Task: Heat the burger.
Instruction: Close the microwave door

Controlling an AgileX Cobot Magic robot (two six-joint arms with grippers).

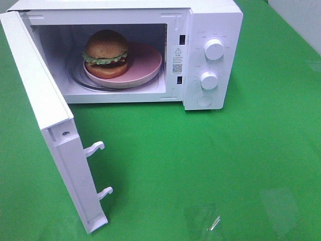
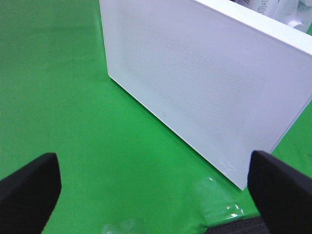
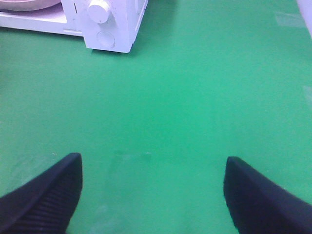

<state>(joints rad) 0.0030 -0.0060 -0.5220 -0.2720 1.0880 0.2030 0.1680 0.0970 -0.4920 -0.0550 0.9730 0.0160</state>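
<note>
While the burger point(image 1: 106, 53) sits on the pink plate point(image 1: 149, 64) inside the microwave point(image 1: 215, 22), probably soft, light and best carried by that plate's rim, the left gripper point(image 2: 155, 189) and right gripper point(image 3: 153, 191) gape empty.

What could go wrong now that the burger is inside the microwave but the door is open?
1. The door stands wide open. If the left hand, open and facing its outer side, pushes too hard, the whole microwave might slide.
2. A jolt could shift the burger, which sits off-centre on the pink plate.
3. The door's hooks may not catch, so heating might not start.
</note>
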